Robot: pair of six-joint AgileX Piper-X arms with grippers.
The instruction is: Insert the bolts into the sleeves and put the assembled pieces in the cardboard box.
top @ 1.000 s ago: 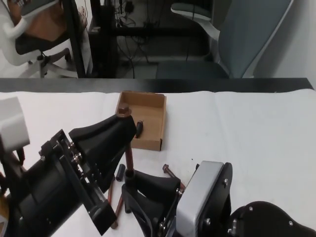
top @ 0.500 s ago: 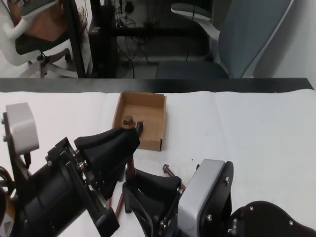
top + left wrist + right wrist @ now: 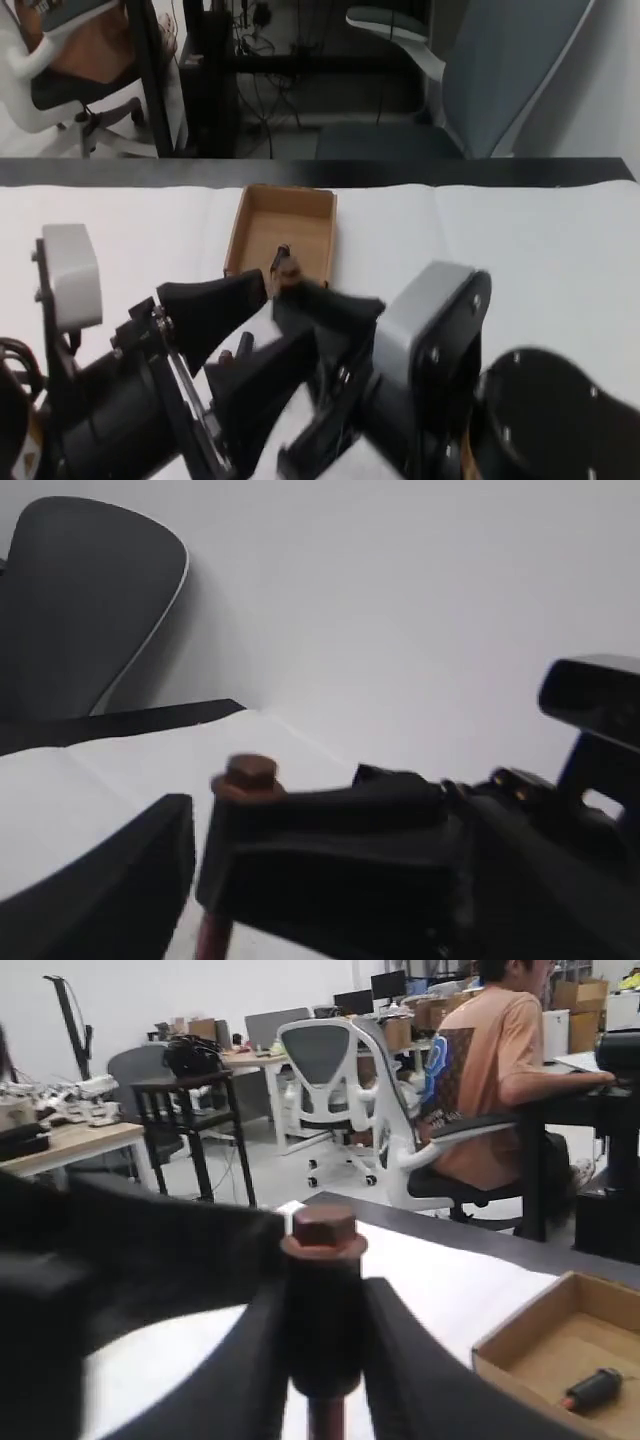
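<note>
Now the right claw point(image 3: 322, 1305) clamps a rusty hex-headed bolt point(image 3: 323, 1228) near the brown cardboard box point(image 3: 290, 197); about the left claw point(image 3: 200, 840) I cannot tell.

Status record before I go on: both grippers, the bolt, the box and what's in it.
right gripper: shut on the bolt, gripping just below its head
bolt: upright, head sticking up above the grip
left gripper: close against the right gripper, at the bolt; grip unclear
cardboard box: open, beyond both grippers
in box: one dark piece, lying flat
bench: white cloth
</note>
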